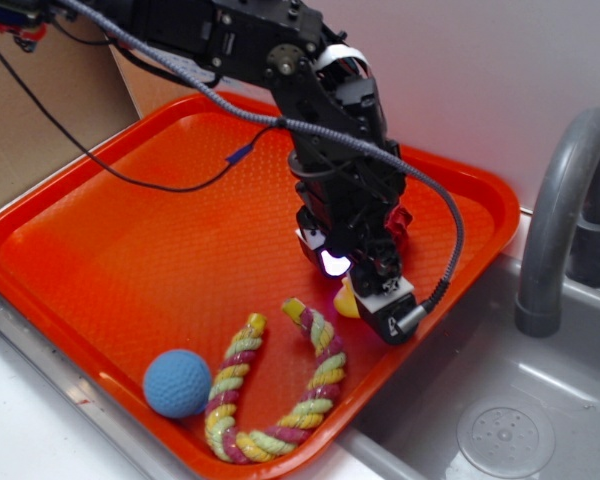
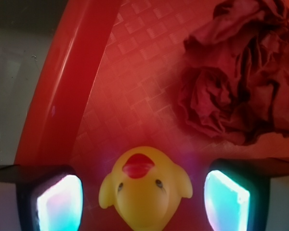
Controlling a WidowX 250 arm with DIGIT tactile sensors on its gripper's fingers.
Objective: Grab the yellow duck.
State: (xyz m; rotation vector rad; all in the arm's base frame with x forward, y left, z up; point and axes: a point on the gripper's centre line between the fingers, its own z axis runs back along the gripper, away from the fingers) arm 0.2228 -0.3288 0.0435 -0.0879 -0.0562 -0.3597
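One yellow duck point(image 2: 143, 190) is seen on the orange tray point(image 1: 130, 230), near its sink-side rim, between the spread fingers point(image 2: 58, 202) of the gripper point(image 1: 365, 290), which are parted and not touching it. One blue ball point(image 1: 178, 383), one braided rope toy point(image 1: 270, 390) and one crumpled red cloth point(image 2: 236, 72) are counted. A grey sink point(image 1: 500, 400) with a faucet point(image 1: 565, 210) is placed beside the tray.

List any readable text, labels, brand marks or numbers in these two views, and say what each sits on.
None: neither view shows any readable text.
The orange tray, yellow duck, blue ball, braided rope toy and crumpled dark red cloth carry no print.
The gripper and black arm show no legible label.
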